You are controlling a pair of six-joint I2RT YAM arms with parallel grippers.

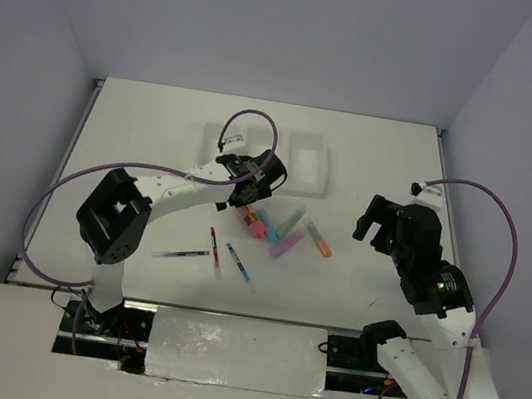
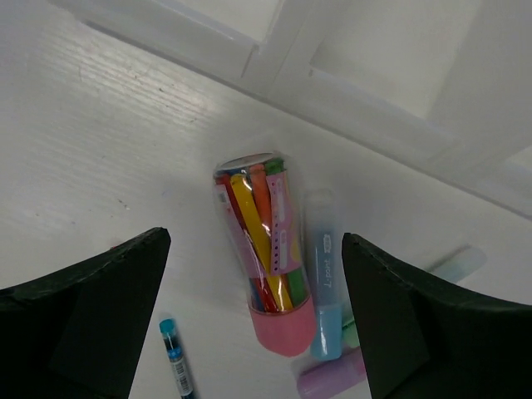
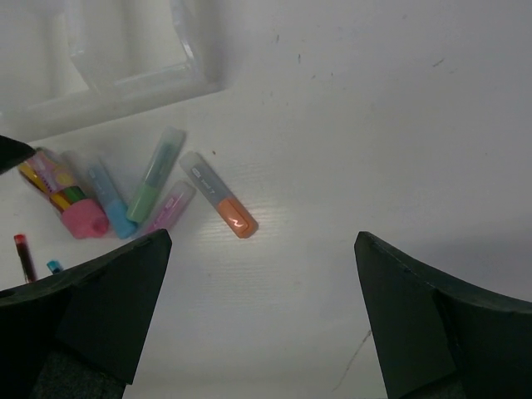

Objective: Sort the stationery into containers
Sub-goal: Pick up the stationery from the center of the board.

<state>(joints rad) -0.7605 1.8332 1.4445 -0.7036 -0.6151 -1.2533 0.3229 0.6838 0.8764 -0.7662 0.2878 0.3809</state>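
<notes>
The white tray (image 1: 327, 169) lies at the back middle of the table. In front of it lies a cluster: a stubby pink-capped piece (image 1: 255, 224), a teal marker (image 1: 291, 222), a purple marker (image 1: 285, 242) and an orange marker (image 1: 319, 238). Three thin pens (image 1: 216, 252) lie nearer the arms. My left gripper (image 1: 246, 194) hovers open over the stubby piece (image 2: 266, 266), which lies between its fingers beside a blue marker (image 2: 324, 299). To the right of the cluster my right gripper (image 1: 380, 225) hangs open, with only bare table between its fingers; the orange marker (image 3: 220, 204) lies ahead to its left.
The tray's walls (image 2: 349, 79) run across the top of the left wrist view, just beyond the stubby piece. A pen tip (image 2: 176, 357) lies by the left finger. White walls enclose the table on three sides.
</notes>
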